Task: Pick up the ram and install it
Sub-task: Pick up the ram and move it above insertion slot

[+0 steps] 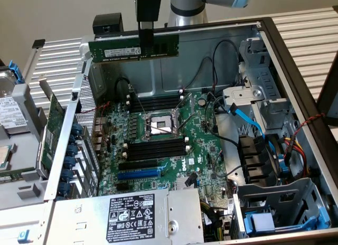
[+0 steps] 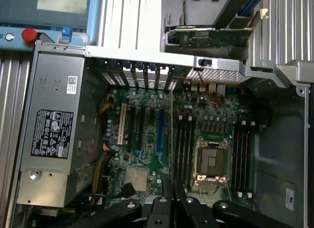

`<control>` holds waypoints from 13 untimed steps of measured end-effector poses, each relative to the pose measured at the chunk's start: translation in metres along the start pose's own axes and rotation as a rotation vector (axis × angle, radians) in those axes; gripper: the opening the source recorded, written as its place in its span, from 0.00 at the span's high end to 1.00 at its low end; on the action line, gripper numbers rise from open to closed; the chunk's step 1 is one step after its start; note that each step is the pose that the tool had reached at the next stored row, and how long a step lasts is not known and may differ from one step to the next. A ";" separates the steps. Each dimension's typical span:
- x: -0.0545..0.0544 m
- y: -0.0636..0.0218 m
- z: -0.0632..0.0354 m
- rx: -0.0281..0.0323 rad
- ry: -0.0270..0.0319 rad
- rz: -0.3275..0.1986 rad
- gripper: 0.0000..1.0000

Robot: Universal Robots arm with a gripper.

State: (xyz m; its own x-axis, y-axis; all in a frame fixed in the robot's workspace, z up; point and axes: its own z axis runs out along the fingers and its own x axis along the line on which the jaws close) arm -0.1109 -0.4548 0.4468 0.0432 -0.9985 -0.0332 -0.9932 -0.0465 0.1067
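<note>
- Slatted pale worktop is seen under an open computer case, whose motherboard lies exposed, with a power supply at the near end.
- The ram is held aloft by the gripper, whose jaws are clamped on the stick close to the middle of its length. The label side is turned toward the exterior view.
- The stick is carried with its long edge roughly level. It hangs over the far wall of the case, well above the board and touching nothing else.
- The black memory slots lie well below it, in two banks on either side of the processor socket. No stick is seated in them, so installation is judged not yet done.
- In the wrist view the slots are seen running in line with the gripper's closed jaws.
- For the carry to go well, the stick is best kept level and parallel to the chosen slot, and the grip kept firm so that no tilt creeps in.
- The loose cables near the socket and the expansion card on the exterior view's left are best kept clear of.
</note>
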 end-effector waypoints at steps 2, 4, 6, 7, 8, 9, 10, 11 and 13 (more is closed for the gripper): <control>-0.006 -0.0026 0.0001 -0.0002 0.0039 0.000 0.88; -0.012 -0.0048 0.0002 -0.0002 0.0071 0.001 0.88; -0.018 -0.0068 0.0003 -0.0003 0.0102 0.001 0.88; -0.022 -0.0080 0.0003 0.0001 0.0113 0.001 0.88; -0.024 -0.0094 0.0002 0.0009 0.0121 0.001 0.88; -0.026 -0.0111 0.0002 0.0024 0.0127 0.001 0.88; -0.028 -0.0125 0.0001 0.0040 0.0132 0.001 0.88; -0.030 -0.0139 0.0000 0.0058 0.0135 0.001 0.88; -0.033 -0.0166 -0.0001 0.0088 0.0138 0.002 0.88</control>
State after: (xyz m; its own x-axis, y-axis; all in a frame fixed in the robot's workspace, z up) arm -0.0958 -0.4208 0.4462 0.0430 -0.9989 -0.0193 -0.9942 -0.0447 0.0980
